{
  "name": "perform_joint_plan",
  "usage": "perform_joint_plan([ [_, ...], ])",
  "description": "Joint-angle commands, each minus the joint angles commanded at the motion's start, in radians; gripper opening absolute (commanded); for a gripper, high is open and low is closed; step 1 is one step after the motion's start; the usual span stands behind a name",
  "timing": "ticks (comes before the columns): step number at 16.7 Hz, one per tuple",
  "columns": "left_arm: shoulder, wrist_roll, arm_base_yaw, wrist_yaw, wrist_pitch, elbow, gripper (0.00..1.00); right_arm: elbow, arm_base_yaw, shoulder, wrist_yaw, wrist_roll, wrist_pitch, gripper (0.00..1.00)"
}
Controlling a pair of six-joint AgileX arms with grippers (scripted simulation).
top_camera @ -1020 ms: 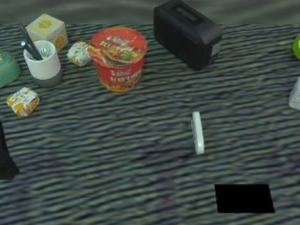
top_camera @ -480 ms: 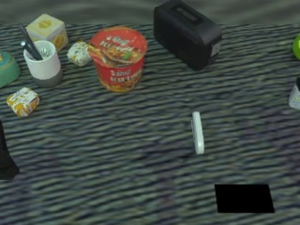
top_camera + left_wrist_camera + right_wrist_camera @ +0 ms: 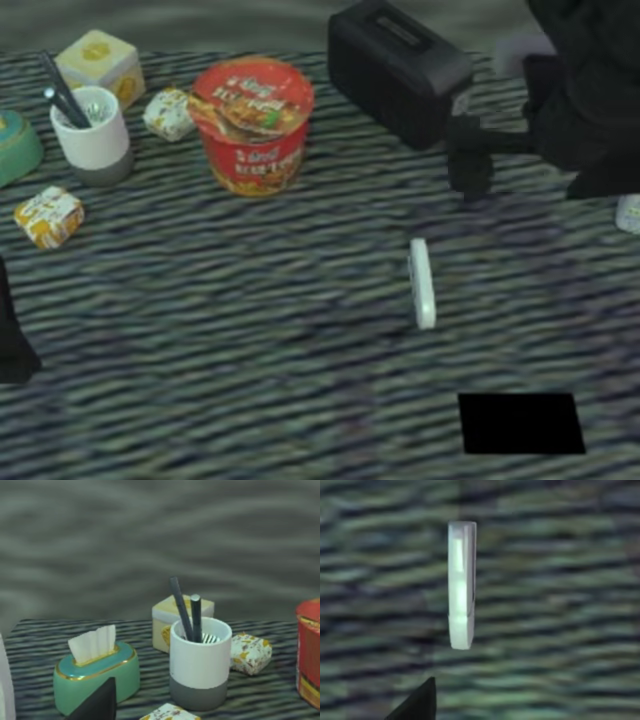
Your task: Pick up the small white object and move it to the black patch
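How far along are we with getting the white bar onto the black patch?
Nothing is done: the white bar lies on the table, apart from the black patch. In hand: the right pincer hangs beside the black box, short of the bar. The left arm sits parked at the left edge. Left: reach, grasp, carry, set down.
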Motion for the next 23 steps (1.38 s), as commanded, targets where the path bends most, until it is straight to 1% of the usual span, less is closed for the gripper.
perform_joint_plan([
  [4, 0.0, 0.0, 0.0, 0.0, 0.0, 0.0, 1.0, 0.263, 0.071, 0.288, -0.001, 0.065, -0.162, 1.0],
  [7, 0.0, 0.0, 0.0, 0.0, 0.0, 0.0, 1.0, 0.391, 0.104, 0.421, -0.001, 0.096, -0.233, 1.0],
  [9, 0.0, 0.0, 0.0, 0.0, 0.0, 0.0, 1.0, 0.43, 0.115, 0.457, -0.002, 0.105, -0.253, 1.0],
  [13, 0.0, 0.0, 0.0, 0.0, 0.0, 0.0, 1.0, 0.435, 0.116, 0.461, -0.002, 0.106, -0.256, 1.0],
  [17, 0.0, 0.0, 0.0, 0.0, 0.0, 0.0, 1.0, 0.398, 0.113, 0.47, -0.002, 0.104, -0.214, 1.0],
  [23, 0.0, 0.0, 0.0, 0.0, 0.0, 0.0, 1.0, 0.227, 0.117, 0.544, -0.001, 0.108, 0.043, 1.0],
])
